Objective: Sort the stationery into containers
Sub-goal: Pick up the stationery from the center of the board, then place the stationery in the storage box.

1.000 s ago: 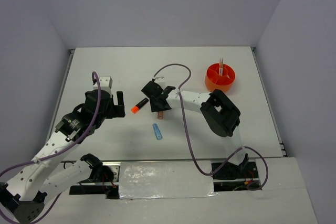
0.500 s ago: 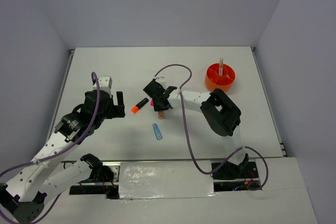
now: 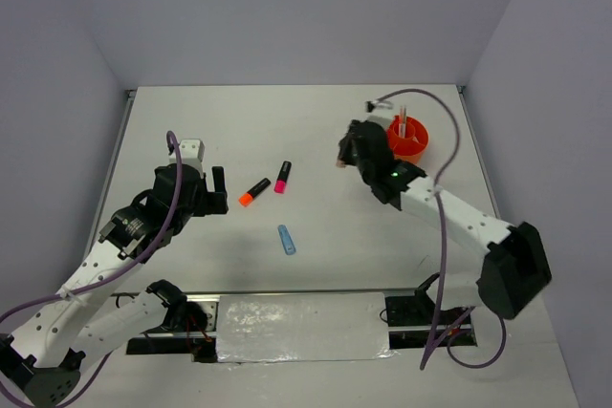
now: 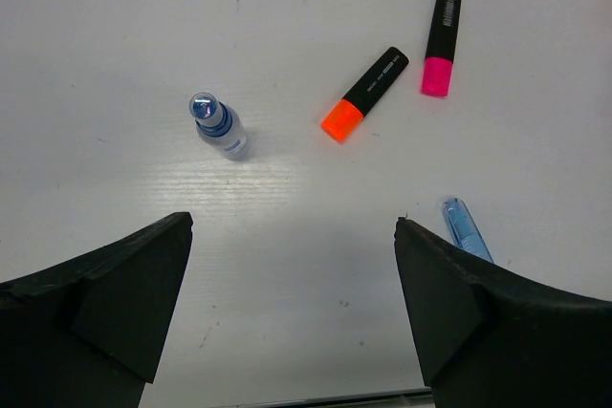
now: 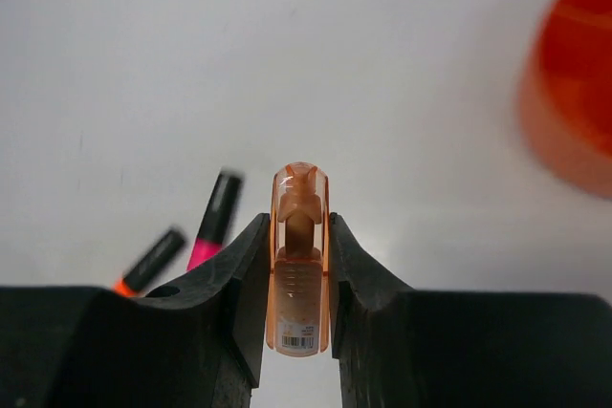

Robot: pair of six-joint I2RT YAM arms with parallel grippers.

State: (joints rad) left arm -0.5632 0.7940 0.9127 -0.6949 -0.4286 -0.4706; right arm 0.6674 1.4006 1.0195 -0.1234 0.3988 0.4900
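Orange divided tub (image 3: 406,143), thin pens (image 3: 403,125) upright inside, near worktop's far right corner. Orange-tipped highlighter (image 3: 253,192), pink-tipped highlighter (image 3: 283,177), light-blue strip (image 3: 286,240), blue-capped bottle (image 4: 218,126): mid-worktop, apart. Peach bar (image 5: 299,303) pinched in right gripper (image 5: 298,236).

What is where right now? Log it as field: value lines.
right gripper: shut on peach bar, lifted, just left of orange tub
left gripper: open, empty
lying loose: orange highlighter, pink highlighter, light-blue strip, blue-capped bottle
in tub: thin pen, upright
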